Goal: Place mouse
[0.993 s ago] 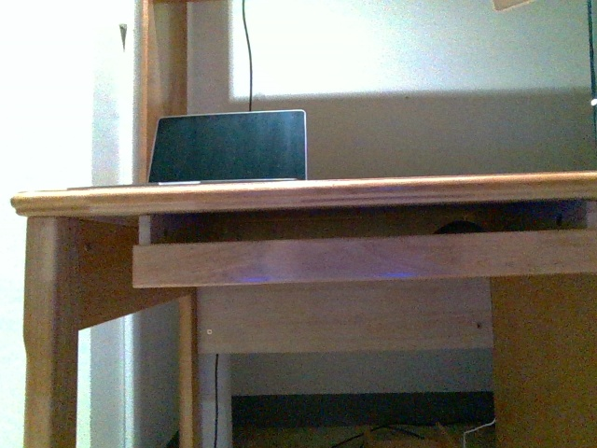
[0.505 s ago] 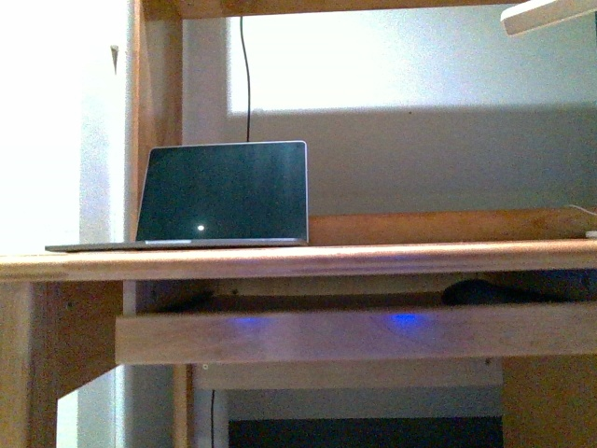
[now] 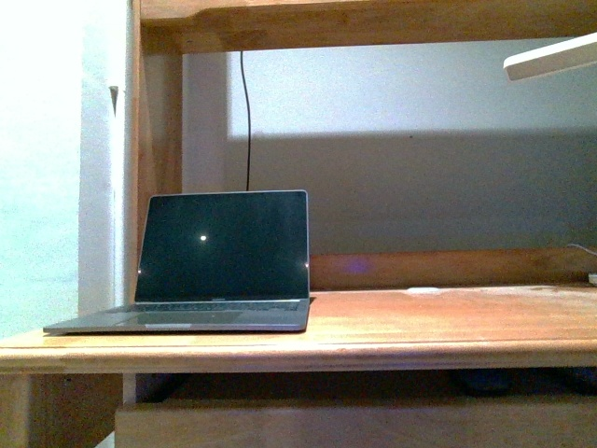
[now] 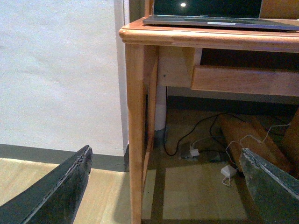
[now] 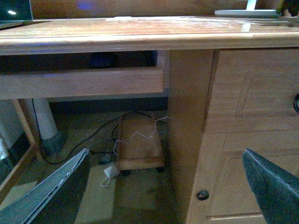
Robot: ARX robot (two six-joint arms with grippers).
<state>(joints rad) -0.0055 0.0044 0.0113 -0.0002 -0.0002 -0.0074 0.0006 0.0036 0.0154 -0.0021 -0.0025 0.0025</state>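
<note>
The mouse [image 3: 480, 380] shows as a small dark rounded shape in the shadowed gap under the desktop, resting on the pull-out tray [image 3: 373, 425]. In the right wrist view the mouse [image 5: 103, 59] lies behind the tray's front board [image 5: 84, 81]. My left gripper [image 4: 166, 186] is open and empty, well above the floor in front of the desk's left leg [image 4: 135, 140]. My right gripper [image 5: 163, 186] is also open and empty, in front of the desk's drawer cabinet [image 5: 252, 93]. Both are apart from the mouse. Neither arm shows in the front view.
An open laptop [image 3: 224, 252] with a dark screen stands on the left of the wooden desktop [image 3: 420, 327]. A white lamp head [image 3: 550, 58] hangs at upper right under a shelf [image 3: 373, 19]. Cables [image 4: 201, 149] and a small wooden trolley [image 5: 140, 149] lie under the desk.
The front camera has risen: the desktop has dropped in the picture, the laptop's keyboard and an upper shelf now show, and the tray has sunk to the bottom edge.
</note>
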